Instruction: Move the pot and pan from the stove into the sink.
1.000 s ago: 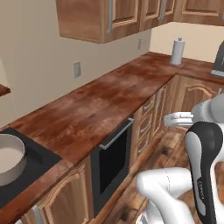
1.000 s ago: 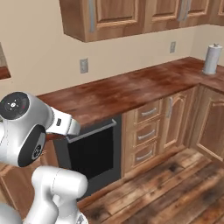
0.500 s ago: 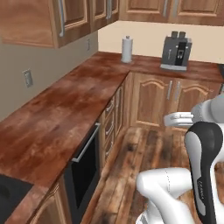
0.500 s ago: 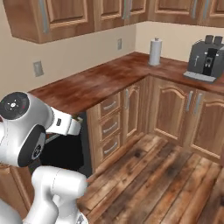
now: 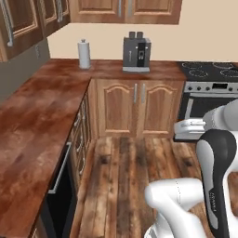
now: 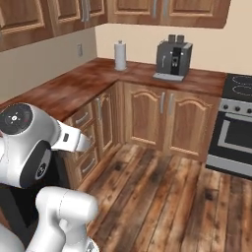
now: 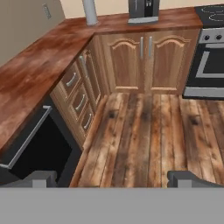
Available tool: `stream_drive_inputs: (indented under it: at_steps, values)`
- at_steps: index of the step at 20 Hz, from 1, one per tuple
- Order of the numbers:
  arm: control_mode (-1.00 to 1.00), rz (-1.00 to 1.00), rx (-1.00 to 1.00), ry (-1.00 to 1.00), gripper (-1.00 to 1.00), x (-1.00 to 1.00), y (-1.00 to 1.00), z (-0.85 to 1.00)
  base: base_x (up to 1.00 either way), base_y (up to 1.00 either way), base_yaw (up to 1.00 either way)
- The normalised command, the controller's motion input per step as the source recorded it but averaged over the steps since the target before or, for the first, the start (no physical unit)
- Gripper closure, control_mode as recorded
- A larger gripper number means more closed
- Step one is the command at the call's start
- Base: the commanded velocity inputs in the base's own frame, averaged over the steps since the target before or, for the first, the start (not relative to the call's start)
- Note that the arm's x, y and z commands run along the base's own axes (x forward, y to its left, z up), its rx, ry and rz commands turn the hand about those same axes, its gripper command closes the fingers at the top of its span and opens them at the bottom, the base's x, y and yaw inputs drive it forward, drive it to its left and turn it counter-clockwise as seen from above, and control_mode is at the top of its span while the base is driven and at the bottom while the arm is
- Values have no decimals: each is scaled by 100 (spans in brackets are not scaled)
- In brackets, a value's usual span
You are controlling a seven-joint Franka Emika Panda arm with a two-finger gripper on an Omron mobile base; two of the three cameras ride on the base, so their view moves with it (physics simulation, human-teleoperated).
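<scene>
Reddish-brown wood covers the L-shaped worktop (image 5: pixel 32 125), which runs along the left wall and turns at the far corner toward the stove (image 5: pixel 210 72). The stove stands at the far right end of that run; its black glass top with white ring burners meets the end of the worktop, and below it are a steel panel with knobs and an oven door (image 6: pixel 235 140). Of the part of the cooktop that is in view, nothing stands on it, and the rest is cut off by the picture edge.

On the far stretch of worktop a grey coffee machine (image 5: pixel 136 54) sits against the back wall, roughly midway between the corner and the stove. A white paper-towel roll (image 5: pixel 84 54) stands upright near the inner corner, well apart from the machine. Wooden cabinet doors (image 6: pixel 162 118) with arched panels close the space under the far run, and drawers (image 7: pixel 78 94) with metal handles line the left run. Further along the left run, a black appliance front with a bar handle (image 7: pixel 33 144) is set under the worktop edge.

The end effector (image 7: pixel 116 178) hangs over the plank floor (image 7: pixel 144 135), far from the stove and touching nothing. Its two dark fingertips (image 7: pixel 186 178) stand wide apart with only floor between them, so it is open and empty.
</scene>
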Motion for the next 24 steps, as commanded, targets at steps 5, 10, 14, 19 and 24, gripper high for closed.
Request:
stream_drive_inputs:
  at_steps: [5, 10, 14, 19, 24]
  values:
    - [100, 0, 0, 0, -100, 0, 0, 0, -1, -26, -21]
    - [100, 0, 0, 0, -100, 0, 0, 0, 29, 0, 0]
    - [100, 0, 0, 0, -100, 0, 0, 0, 93, 3, 0]
    - [100, 0, 0, 0, -100, 0, 0, 0, 96, 8, 0]
    - [100, 0, 0, 0, -100, 0, 0, 0, 89, 5, 0]
